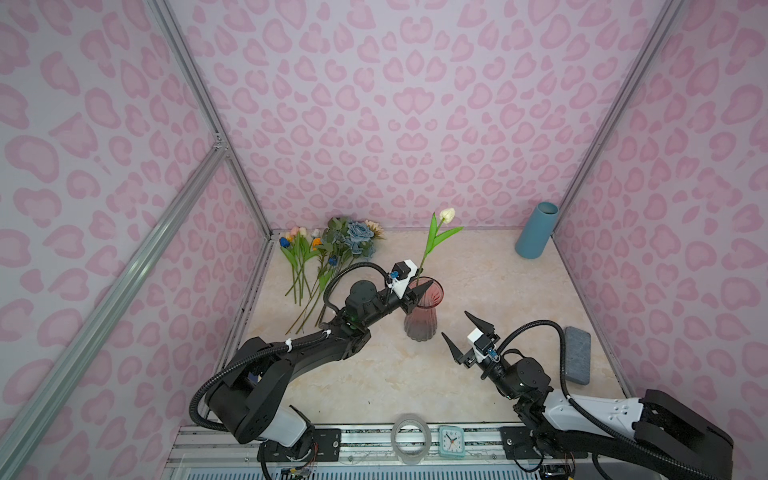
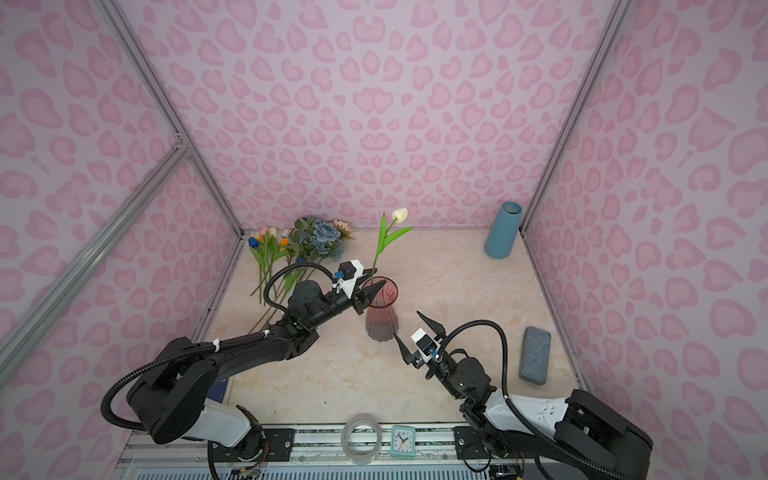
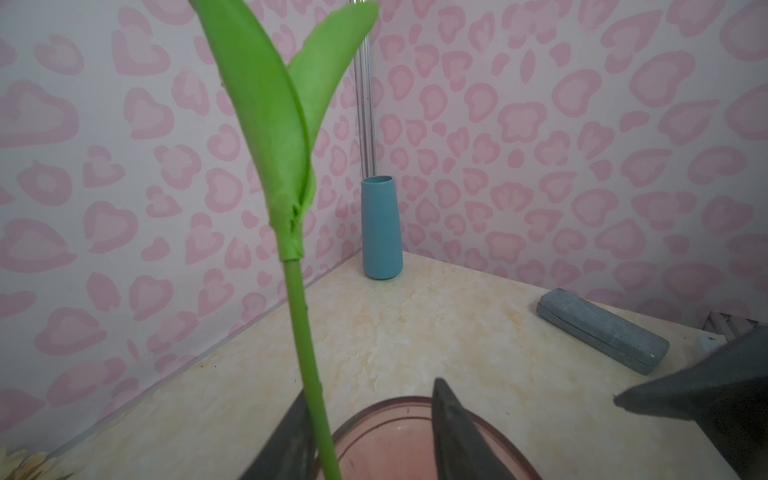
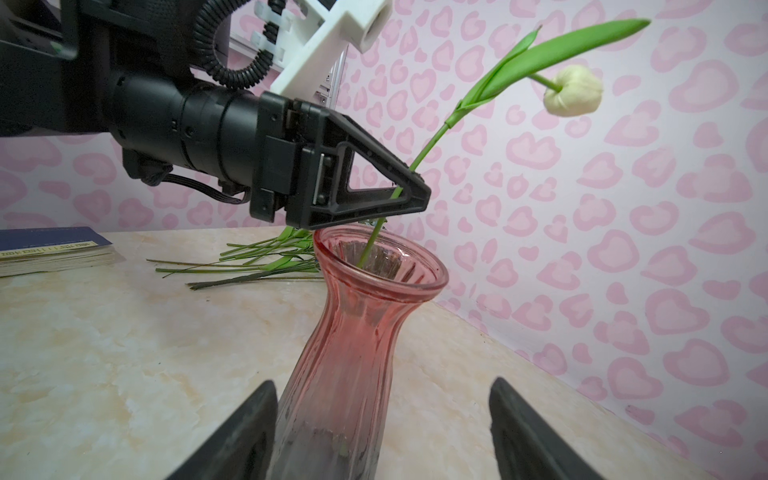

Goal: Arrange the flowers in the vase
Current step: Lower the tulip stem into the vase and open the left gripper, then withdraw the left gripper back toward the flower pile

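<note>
A pink ribbed glass vase (image 1: 422, 316) (image 2: 381, 316) stands mid-table. One white tulip (image 1: 447, 214) (image 4: 573, 91) leans in it, its green stem (image 3: 307, 353) running down into the mouth. My left gripper (image 1: 419, 296) (image 3: 374, 388) hovers just above the rim, open, with the stem resting against one finger and not pinched. My right gripper (image 1: 454, 323) (image 4: 383, 382) is open, raised in front of the vase and to its right, its jaws apart and not touching the glass. The other flowers (image 1: 328, 249) (image 2: 299, 245) lie in a heap at the back left.
A tall blue vase (image 1: 536, 230) stands in the back right corner. A grey case (image 1: 577, 355) lies along the right wall. A tape roll (image 1: 411, 440) and a small clock (image 1: 451, 441) sit on the front rail. A book (image 4: 50, 249) lies at the left.
</note>
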{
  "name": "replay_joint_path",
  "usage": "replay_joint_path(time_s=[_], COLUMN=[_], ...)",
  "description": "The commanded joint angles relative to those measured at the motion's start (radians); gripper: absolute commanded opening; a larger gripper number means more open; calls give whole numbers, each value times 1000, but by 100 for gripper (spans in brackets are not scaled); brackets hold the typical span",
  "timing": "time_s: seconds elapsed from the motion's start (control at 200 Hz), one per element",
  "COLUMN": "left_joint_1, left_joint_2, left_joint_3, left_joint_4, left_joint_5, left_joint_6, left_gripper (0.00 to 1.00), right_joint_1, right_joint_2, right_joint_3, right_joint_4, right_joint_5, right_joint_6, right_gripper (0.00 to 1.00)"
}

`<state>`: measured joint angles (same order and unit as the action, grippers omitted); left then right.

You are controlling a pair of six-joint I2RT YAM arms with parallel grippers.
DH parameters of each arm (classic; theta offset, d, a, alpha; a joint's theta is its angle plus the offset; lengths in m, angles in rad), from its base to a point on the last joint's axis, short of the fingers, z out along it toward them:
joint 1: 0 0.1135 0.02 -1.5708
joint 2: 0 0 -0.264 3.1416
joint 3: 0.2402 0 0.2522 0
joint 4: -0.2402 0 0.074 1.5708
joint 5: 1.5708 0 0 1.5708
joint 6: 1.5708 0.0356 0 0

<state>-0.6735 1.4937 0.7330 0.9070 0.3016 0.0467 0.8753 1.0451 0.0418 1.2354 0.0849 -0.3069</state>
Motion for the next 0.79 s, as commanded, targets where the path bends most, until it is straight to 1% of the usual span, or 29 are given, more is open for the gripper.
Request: replay_joint_path(time_s=[0.0,0.105,0.365,0.545,0.65,0.685,0.79], left_joint_1=[0,0,0,0,0,0,0], left_joint_2=[-13,-15,-18,-53,-82,-97,-150], left_joint_3=[-6,-5,-6,-15,-26,-32,-60], left_joint_4=[2,-5,-15,-41,-61,-67,-91], left_joint_5=[-26,-34,-46,-64,-69,-76,-106], left_joint_6=[15,25,38,61,75,78,96], left_gripper=[55,58,58,58,60,64,65], right_joint_1=[2,2,1,2,2,2,2], right_joint_2=[1,0,-9,-11,-5,-4,0], right_joint_3=[2,2,1,6,7,7,5], right_joint_4=[16,13,3,-7,-5,-5,3], right_joint_5=[-2,-1,-1,-1,-1,0,2], right_joint_6=[2,0,-4,-5,-7,-8,-5], right_gripper=[79,79,79,79,79,79,79])
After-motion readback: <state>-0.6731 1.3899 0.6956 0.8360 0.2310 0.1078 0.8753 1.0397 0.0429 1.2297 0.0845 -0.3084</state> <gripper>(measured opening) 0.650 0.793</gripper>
